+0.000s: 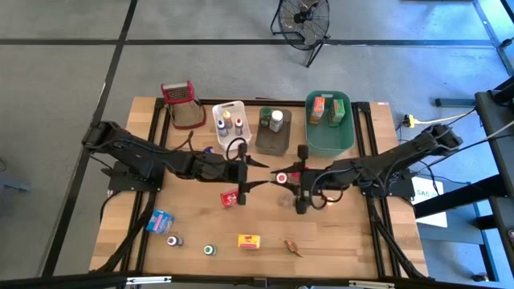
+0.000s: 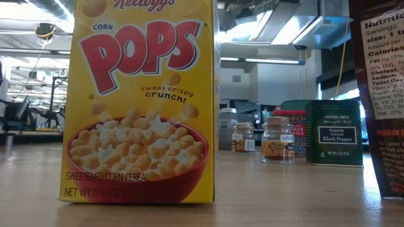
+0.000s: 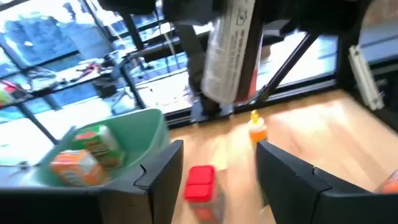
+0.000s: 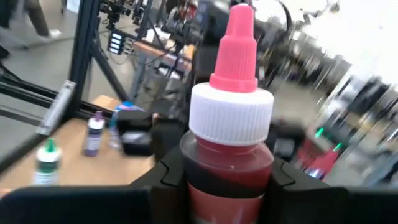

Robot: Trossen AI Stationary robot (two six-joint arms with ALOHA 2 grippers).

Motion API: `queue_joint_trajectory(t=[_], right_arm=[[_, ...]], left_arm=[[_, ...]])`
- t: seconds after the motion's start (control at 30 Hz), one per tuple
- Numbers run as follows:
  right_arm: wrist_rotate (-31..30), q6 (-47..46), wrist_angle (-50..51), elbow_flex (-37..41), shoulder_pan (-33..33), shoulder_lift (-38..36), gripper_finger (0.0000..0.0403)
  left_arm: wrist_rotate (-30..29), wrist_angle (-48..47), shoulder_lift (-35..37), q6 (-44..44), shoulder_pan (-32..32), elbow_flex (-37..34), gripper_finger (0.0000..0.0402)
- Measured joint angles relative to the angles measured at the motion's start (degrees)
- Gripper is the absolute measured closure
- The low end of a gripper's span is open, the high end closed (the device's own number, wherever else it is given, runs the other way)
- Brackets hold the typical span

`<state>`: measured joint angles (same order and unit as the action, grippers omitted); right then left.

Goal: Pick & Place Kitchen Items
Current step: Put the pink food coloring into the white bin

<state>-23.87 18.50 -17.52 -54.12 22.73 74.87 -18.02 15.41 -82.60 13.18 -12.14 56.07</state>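
Note:
A small bottle of red liquid (image 4: 227, 163), with a white cap and a pink tip, stands upright in my right gripper (image 1: 283, 176) above the middle of the table. My left gripper (image 1: 246, 173) is just left of it, open, with nothing between its fingers (image 3: 157, 180). Loose kitchen items lie on the table: a red packet (image 1: 230, 197), a blue box (image 1: 161, 221), a purple-capped bottle (image 1: 173, 240), a green-capped bottle (image 1: 210, 250) and a yellow box (image 1: 250, 241). A red-lidded jar (image 3: 200, 182) and an orange-tipped bottle (image 3: 257, 127) show beyond the left fingers. My right gripper pinches the bottle's body just below the white cap (image 4: 227, 180) between its two fingers, one on each side. The fingers come level from the table's right. The bottle stands upright, tip up, lifted clear of the table.
At the table's far side stand a grey mesh grater with a red top (image 1: 183, 104), a white tub (image 1: 231, 120) with small bottles, a brown tub (image 1: 273, 135) and a green tub (image 1: 331, 136) with an orange box and a green box. A cereal box (image 2: 142, 101) and a pepper tin (image 2: 334, 132) fill the low view.

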Motion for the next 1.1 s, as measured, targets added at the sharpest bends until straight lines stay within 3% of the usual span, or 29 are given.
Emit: queue_joint_trajectory(t=[0.2, 0.43, 0.57, 0.87, 0.97, 1.1], right_arm=[[3.8, -19.8, 14.3, 0.0, -2.4, -3.8, 0.0299], [20.1, -30.2, 18.4, 0.0, -6.9, -2.2, 0.0299], [27.6, -32.9, 17.7, 0.0, -8.9, -0.6, 0.0299], [39.3, -40.1, 15.0, 0.0, -12.0, 2.7, 0.0300], [39.6, -41.9, 14.0, 0.0, -12.0, 4.0, 0.0300], [42.1, -43.3, 12.7, 0.0, -11.9, 5.7, 0.0300]], left_arm=[[-5.8, -5.1, 4.9, 13.7, -3.1, 0.0, 0.0202], [-8.5, -5.5, 5.9, 37.5, -7.9, 0.0, 0.0201], [-11.2, -5.5, 5.9, 46.6, -10.0, 0.1, 0.0201], [-11.2, -7.9, 4.3, 54.9, -10.6, 5.5, 0.0219], [-7.1, -15.0, 1.7, 53.8, -9.5, 9.7, 0.0227], [-6.0, -27.3, -2.9, 51.2, -8.3, 16.7, 0.0240]])
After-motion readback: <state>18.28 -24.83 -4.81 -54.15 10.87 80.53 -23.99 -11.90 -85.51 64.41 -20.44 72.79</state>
